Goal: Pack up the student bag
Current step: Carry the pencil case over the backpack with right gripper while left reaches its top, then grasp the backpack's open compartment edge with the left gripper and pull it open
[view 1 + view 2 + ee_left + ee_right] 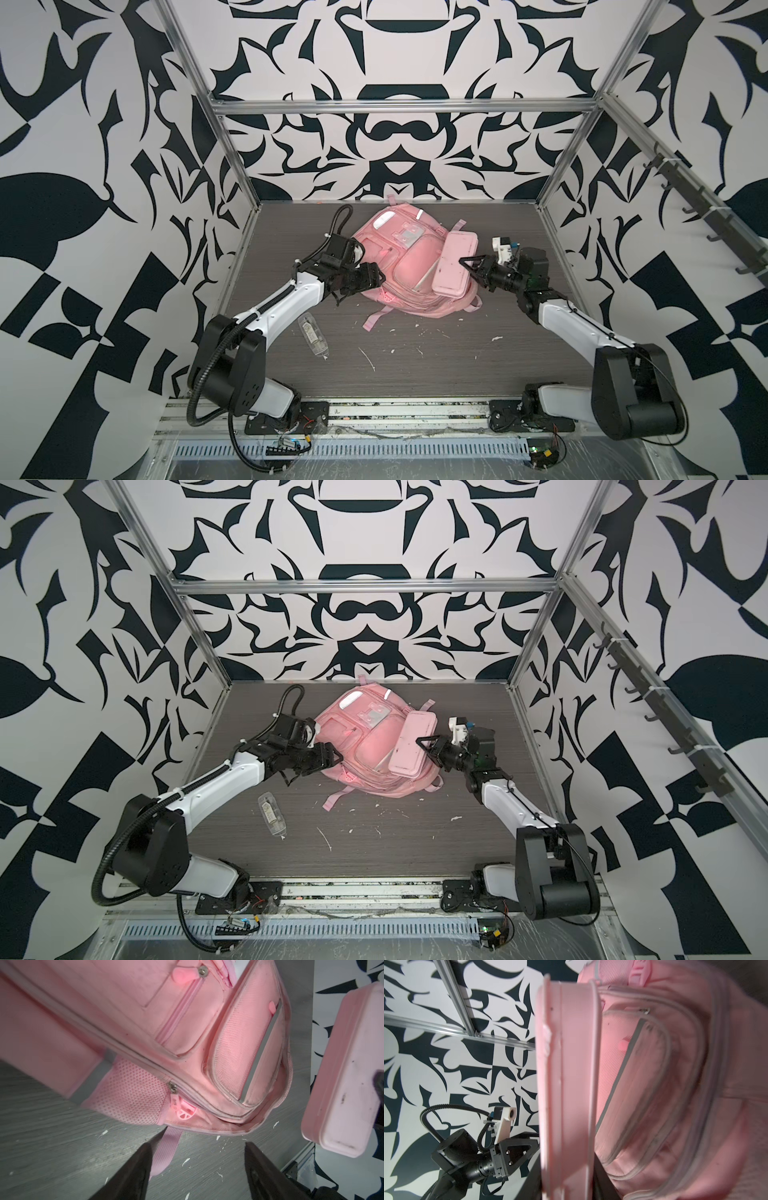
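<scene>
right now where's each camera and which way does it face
Top views: high at the front, looking down on the student bag; left arm and right arm show.
Left wrist: behind the open left gripper, facing the bag; both fingers show.
Right wrist: behind the right gripper, along its clamped pencil case; both fingers show.
Shared: both wrist views show bag and case.

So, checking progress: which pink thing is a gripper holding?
The flat pencil case, clamped by the right gripper; the student bag lies ungripped on the table.
</scene>
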You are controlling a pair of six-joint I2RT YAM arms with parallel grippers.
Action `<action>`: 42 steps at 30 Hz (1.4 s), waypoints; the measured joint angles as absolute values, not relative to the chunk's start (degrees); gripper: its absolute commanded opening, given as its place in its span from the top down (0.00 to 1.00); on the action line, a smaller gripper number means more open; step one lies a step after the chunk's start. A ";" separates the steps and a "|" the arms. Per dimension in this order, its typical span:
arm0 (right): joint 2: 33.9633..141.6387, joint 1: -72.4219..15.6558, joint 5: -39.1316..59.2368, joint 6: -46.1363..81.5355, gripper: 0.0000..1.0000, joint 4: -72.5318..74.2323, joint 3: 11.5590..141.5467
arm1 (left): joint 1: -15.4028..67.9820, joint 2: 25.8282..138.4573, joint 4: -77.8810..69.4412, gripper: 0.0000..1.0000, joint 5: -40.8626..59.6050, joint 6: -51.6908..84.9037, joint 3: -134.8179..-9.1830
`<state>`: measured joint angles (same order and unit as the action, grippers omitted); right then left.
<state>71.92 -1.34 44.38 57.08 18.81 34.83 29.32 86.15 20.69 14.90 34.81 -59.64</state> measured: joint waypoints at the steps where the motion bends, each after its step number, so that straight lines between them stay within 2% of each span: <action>1: 71.16 -0.16 44.58 57.25 0.88 18.57 34.46 | 30.20 87.22 20.71 0.27 14.52 34.57 -60.86; 9: 67.33 8.69 47.81 58.43 0.89 16.71 32.77 | 37.98 94.89 24.08 0.27 8.84 31.27 -72.51; 18: 66.19 14.85 51.46 58.52 0.90 14.61 31.83 | 46.44 103.26 31.31 0.28 -0.75 24.60 -84.44; 29: 65.52 16.60 52.95 57.93 0.90 12.99 31.59 | 53.56 116.31 40.14 0.32 -13.04 15.44 -98.89; 42: 64.73 17.12 53.41 56.95 0.90 11.07 31.27 | 57.65 123.83 44.16 0.36 -23.11 9.96 -103.72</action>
